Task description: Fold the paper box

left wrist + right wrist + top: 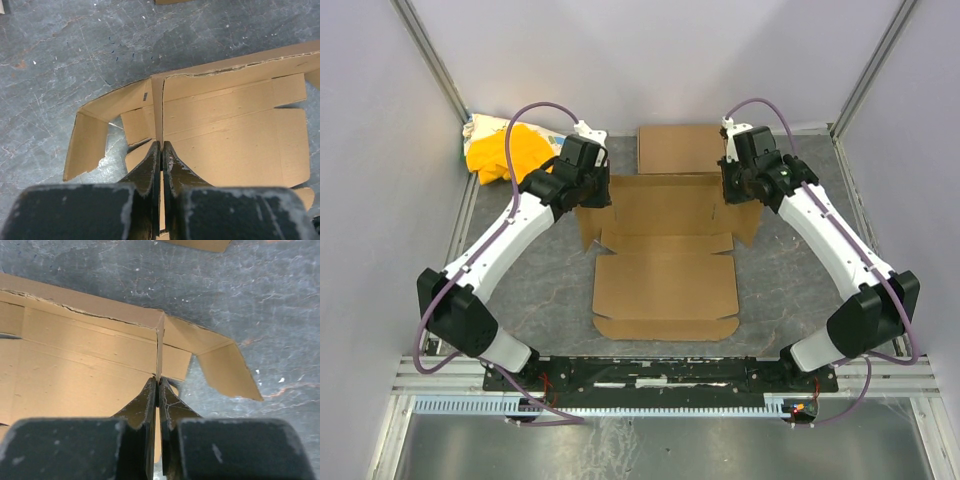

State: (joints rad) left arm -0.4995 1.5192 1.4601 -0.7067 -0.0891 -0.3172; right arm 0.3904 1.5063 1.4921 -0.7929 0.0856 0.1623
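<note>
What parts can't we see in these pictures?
- Top view: the pinch spots on the paper box, hidden under both wrists.
- Left wrist view: the left gripper covers part of the wall it pinches.
- Right wrist view: the right gripper does likewise; the other cardboard box is cut by the top edge.

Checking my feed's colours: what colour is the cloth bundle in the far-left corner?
The crumpled cloth bundle is yellow; the top external view shows it best.

Matt brown cardboard, rough-cut edges on paper box [665, 285]. Grey marbled, scuffed, stone-look tabletop [770, 290]. My jaws matt black plastic, scratched pale. Soft crumpled yellow cloth [505, 150].
</note>
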